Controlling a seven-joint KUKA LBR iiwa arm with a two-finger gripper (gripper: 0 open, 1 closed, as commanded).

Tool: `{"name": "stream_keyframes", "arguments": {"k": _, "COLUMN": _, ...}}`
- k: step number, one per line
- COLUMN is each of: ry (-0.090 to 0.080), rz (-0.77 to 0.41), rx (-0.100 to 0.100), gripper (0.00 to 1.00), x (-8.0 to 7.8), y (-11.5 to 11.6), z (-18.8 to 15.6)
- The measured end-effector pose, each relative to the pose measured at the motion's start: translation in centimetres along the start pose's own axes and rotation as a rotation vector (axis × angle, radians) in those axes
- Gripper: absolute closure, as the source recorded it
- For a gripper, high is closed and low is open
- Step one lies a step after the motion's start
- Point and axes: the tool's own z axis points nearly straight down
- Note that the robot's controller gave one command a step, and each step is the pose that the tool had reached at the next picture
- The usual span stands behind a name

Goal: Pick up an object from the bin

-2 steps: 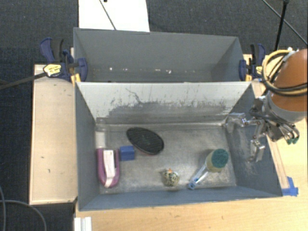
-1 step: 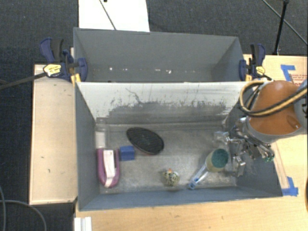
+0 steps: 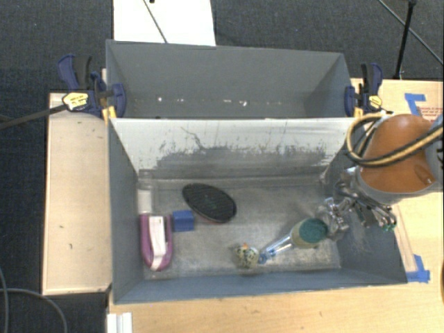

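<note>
My gripper [image 3: 338, 214] is low in the right part of the bin, close to the right wall. Just left of and below it lies a round green-topped thing [image 3: 310, 232], touching or nearly touching the gripper. A short blue and clear stem [image 3: 277, 247] runs from it down to the left and ends by a small speckled ball [image 3: 245, 255] near the front wall.
A black oval disc [image 3: 209, 203] lies left of centre, with a small blue block [image 3: 183, 220] beside it. A purple and white packet [image 3: 156, 241] and a white tube [image 3: 144, 200] rest along the left wall. The arm's orange cover and cables hang over the right rim.
</note>
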Motion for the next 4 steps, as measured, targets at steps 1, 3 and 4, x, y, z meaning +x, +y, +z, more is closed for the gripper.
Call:
{"name": "stream_keyframes", "arguments": {"k": 1, "ry": -0.007, "rz": 0.069, "rx": 0.004, "gripper": 1.0, "x": 0.4, "y": 2.3, "z": -22.7}}
{"name": "stream_keyframes", "arguments": {"k": 3, "ry": 0.009, "rz": -0.04, "rx": -0.006, "gripper": 0.0, "x": 2.1, "y": 4.3, "z": -8.0}}
{"name": "stream_keyframes", "arguments": {"k": 4, "ry": 0.005, "rz": -0.369, "rx": -0.005, "gripper": 0.0, "x": 1.0, "y": 4.0, "z": 0.7}}
